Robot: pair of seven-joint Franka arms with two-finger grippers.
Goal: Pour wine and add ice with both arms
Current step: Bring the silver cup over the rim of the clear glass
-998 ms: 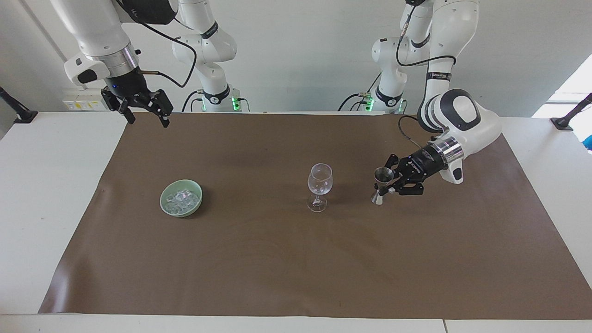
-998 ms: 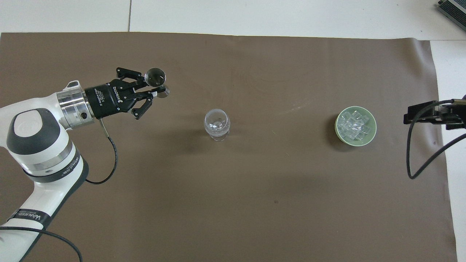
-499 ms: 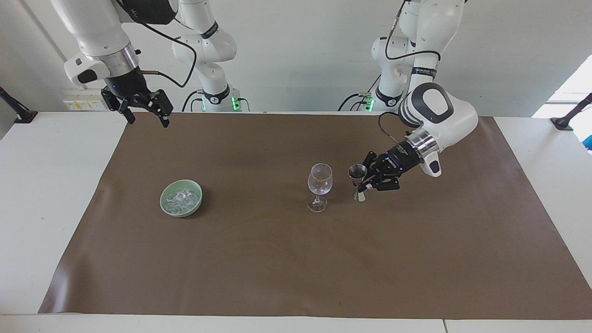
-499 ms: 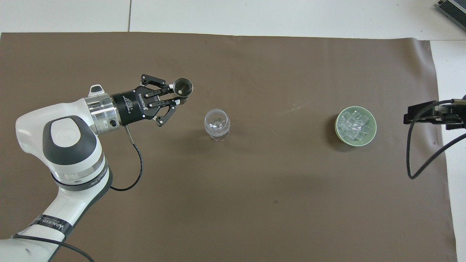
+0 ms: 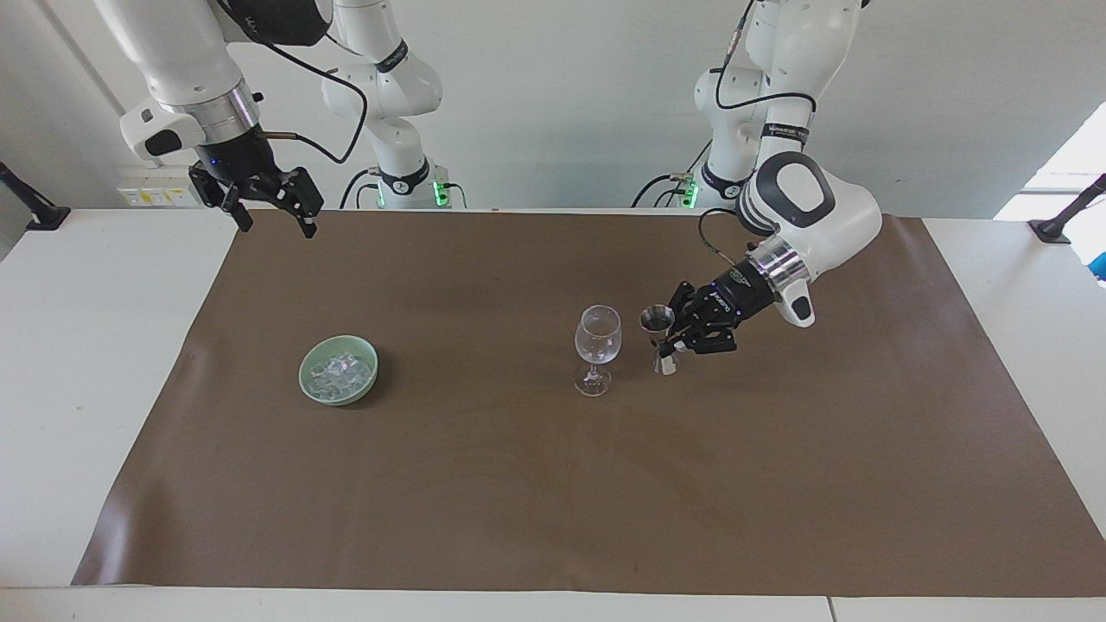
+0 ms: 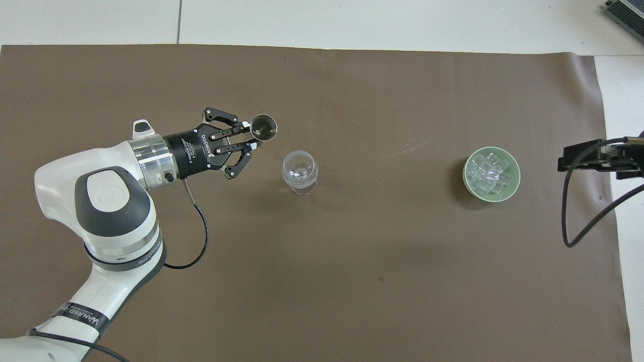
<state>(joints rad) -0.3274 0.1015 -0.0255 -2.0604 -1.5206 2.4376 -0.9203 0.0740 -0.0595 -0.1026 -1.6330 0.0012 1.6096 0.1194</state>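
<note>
Left fingers (image 5: 675, 342) around jigger (image 5: 661, 339), well apart from ice (image 5: 340, 373).

Mat (image 5: 518, 501): matt brown, smooth, paper-like. Jigger (image 5: 660, 333): polished metal. Glass (image 5: 597, 341): clear, glossy. Bowl (image 5: 309, 380): pale green, glazed look. Ice (image 6: 490, 173): glassy, whitish. Arms: glossy white shells, silver metal wrists. Worktop (image 5: 86, 345): smooth white.

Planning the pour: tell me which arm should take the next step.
Left. Its tool is shut on the jigger, upright beside the wine glass, so probably only a tilt remains. The right tool waits open, up near its own base, away from the ice.
</note>
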